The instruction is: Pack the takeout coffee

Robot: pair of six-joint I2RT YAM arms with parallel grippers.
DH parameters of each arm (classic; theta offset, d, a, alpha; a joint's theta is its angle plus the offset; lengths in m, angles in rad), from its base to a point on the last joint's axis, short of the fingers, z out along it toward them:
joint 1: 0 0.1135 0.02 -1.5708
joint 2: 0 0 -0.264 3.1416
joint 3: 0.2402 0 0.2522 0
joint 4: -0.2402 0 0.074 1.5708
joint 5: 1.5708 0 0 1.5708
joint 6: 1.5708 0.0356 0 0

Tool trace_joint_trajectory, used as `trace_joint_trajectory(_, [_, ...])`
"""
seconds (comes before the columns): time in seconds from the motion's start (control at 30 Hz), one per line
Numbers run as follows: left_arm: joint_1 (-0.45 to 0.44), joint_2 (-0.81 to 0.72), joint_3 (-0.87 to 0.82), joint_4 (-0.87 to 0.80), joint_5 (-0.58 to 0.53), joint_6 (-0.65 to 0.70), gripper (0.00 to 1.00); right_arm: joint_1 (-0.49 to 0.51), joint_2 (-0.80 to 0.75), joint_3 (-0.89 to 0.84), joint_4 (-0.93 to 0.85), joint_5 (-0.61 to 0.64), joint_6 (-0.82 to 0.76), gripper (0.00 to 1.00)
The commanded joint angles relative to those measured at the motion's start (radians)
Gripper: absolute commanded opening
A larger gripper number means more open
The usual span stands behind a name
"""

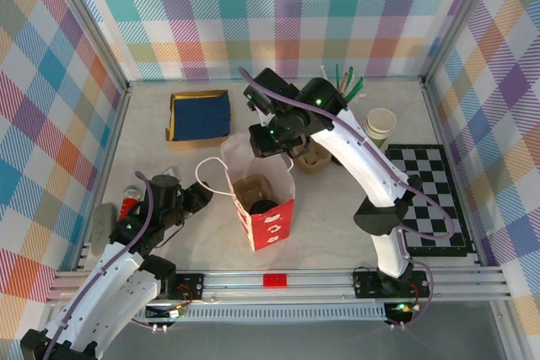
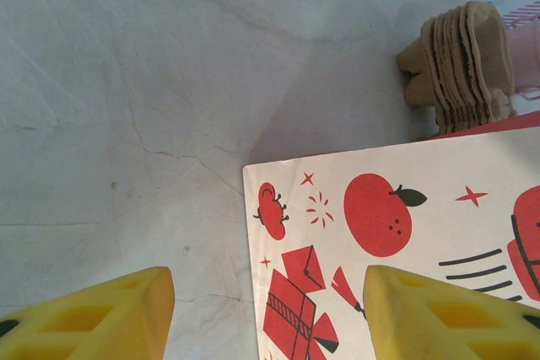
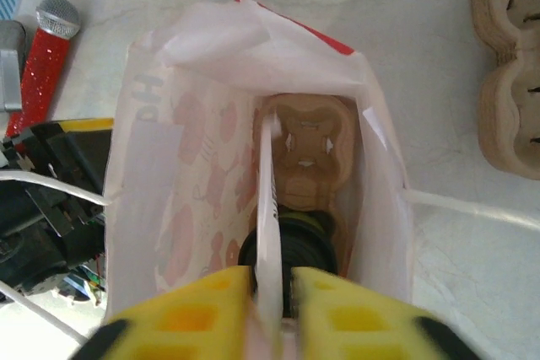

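The red and white paper bag (image 1: 272,223) stands open in the middle of the table. Inside it the takeout coffee (image 3: 310,238), olive-green with a black lid, sits low next to a brown pulp cup carrier (image 3: 308,141); from above its lid (image 1: 264,206) shows in the bag's mouth. My right gripper (image 3: 272,292) hangs over the bag's far rim (image 1: 263,137). Its yellow fingers stand slightly apart around a thin white paper-wrapped straw, with a small gap on the right side. My left gripper (image 2: 268,309) is open beside the bag's printed side (image 2: 396,217), low at the left (image 1: 198,196).
A stack of pulp carriers (image 1: 312,158) lies behind the bag, close to my right arm. A lidless cup stack (image 1: 380,126) and green stirrers (image 1: 346,83) stand at the back right, by a checkered mat (image 1: 430,196). A blue cloth (image 1: 201,115) lies back left. A red microphone (image 3: 42,48) lies near my left arm.
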State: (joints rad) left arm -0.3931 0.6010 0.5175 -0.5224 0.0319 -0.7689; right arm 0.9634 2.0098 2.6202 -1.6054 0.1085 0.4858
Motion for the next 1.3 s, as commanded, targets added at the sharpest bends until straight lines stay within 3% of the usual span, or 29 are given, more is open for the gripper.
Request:
trace_joint_trajectory(0.0, [-0.016,0.000,-0.011,0.026,-0.013,-0.010,0.61,-0.001,0.003,0.034,0.003,0.003,-0.015,0.49])
trace_joint_trajectory(0.07, [-0.021,0.000,-0.016,0.028,-0.018,-0.015,0.61,0.000,-0.007,0.034,0.028,-0.018,-0.019,0.59])
trace_joint_trajectory(0.33, [-0.061,0.034,-0.057,0.107,-0.019,-0.050,0.60,0.000,-0.085,0.037,0.101,-0.062,-0.028,0.62])
trace_joint_trajectory(0.57, [-0.095,0.192,-0.073,0.276,0.002,-0.035,0.56,-0.011,-0.251,-0.025,0.108,0.095,-0.056,0.70])
trace_joint_trajectory(0.73, [-0.093,0.226,-0.115,0.365,0.015,-0.083,0.49,-0.020,-0.339,-0.075,0.106,0.105,-0.087,0.77])
trace_joint_trajectory(0.9, [-0.094,0.238,-0.158,0.422,0.025,-0.107,0.44,-0.020,-0.432,-0.188,0.144,0.123,-0.102,1.00])
trace_joint_trajectory(1.27, [-0.117,0.435,-0.131,0.560,0.057,-0.092,0.38,-0.056,-0.603,-0.440,0.282,0.303,-0.149,0.99])
